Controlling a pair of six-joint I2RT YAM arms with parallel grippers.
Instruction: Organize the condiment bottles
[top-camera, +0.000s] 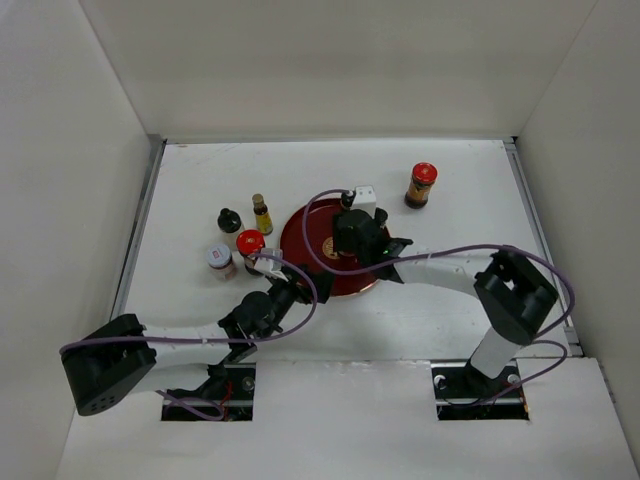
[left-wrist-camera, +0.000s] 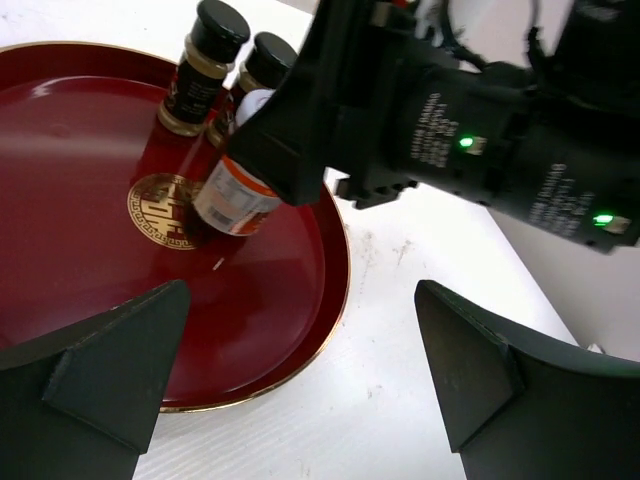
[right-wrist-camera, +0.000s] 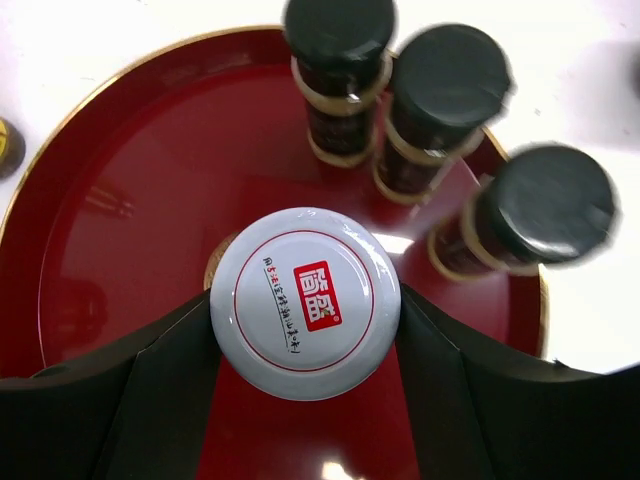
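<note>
Right claw (right-wrist-camera: 305, 318): clamped on the white-lidded jar (left-wrist-camera: 235, 198) at lid height, over the centre of the red tray (right-wrist-camera: 120, 200). Three black-capped bottles (right-wrist-camera: 440, 100) stand on the tray just beyond the jar. Left claw (left-wrist-camera: 300, 350): gaping wide, holding nothing, at the tray's rim. Four more bottles (top-camera: 250, 242) stand left of the tray, and one red-capped jar (top-camera: 422, 184) stands right of it.
</note>
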